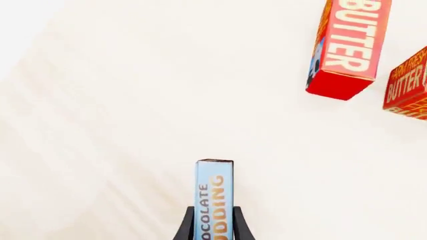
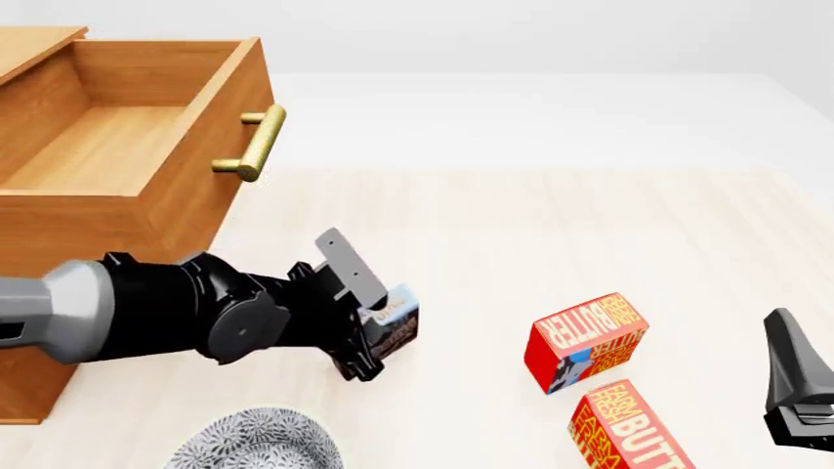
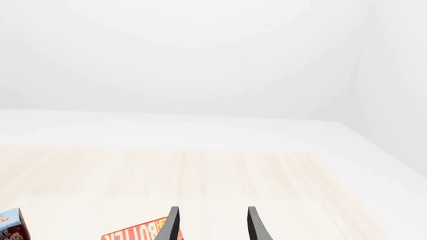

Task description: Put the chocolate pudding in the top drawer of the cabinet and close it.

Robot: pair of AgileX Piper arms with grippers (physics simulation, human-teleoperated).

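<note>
1. Left gripper (image 2: pixel 378 337) — clamped on the chocolate pudding (image 2: pixel 395 325), bare table (image 2: pixel 521 234) around.
2. Top drawer (image 2: pixel 117 137) of the cabinet (image 2: pixel 39 322) — pulled out, at 11 o'clock.
3. Butter boxes (image 2: pixel 587 342) (two) at 3 o'clock.
4. Right gripper (image 3: pixel 212 225) — fingers parted, empty.

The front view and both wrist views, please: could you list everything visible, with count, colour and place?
chocolate pudding: one, pale blue and brown, held in the left gripper
top drawer: one, honey-brown, pulled open, far left
brass handle: one, on the drawer front
butter boxes: two, red and yellow, right of centre
patterned plate: one, grey-white, near edge
table: one, pale wood
left gripper: black, shut on pudding
right gripper: black, open, near right
</note>
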